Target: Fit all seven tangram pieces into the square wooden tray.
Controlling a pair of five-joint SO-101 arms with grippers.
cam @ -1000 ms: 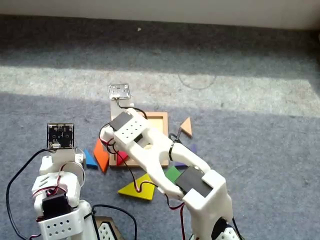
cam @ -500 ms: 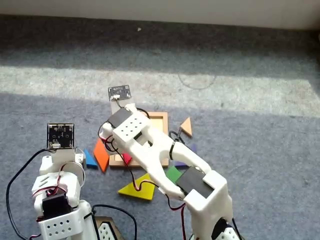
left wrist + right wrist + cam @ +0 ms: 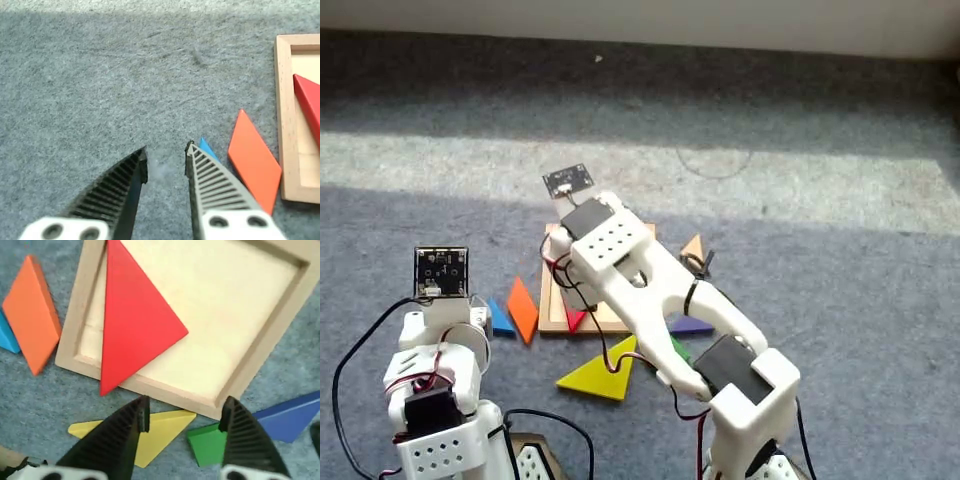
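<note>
The square wooden tray (image 3: 240, 385) lies below my right gripper (image 3: 185, 405), which is open and holds nothing. A big red triangle (image 3: 132, 325) rests in the tray's left part, one tip lying over the rim. In the high view my right arm (image 3: 620, 265) covers much of the tray (image 3: 610, 327). Just outside the rim are a yellow triangle (image 3: 160, 432), a green piece (image 3: 207, 445) and a dark blue triangle (image 3: 290, 415). My left gripper (image 3: 166, 152) stands open over bare carpet, beside a light blue triangle (image 3: 206, 147) and an orange parallelogram (image 3: 254, 161).
A small tan triangle (image 3: 693, 247) lies on the carpet off the tray's far right corner. The grey carpet stretches bare to the back and right. My left arm's base (image 3: 430, 400) sits at the near left.
My right arm has swung right and slightly nearer over the tray, uncovering more of the tray's left rim. The left arm has not moved.
</note>
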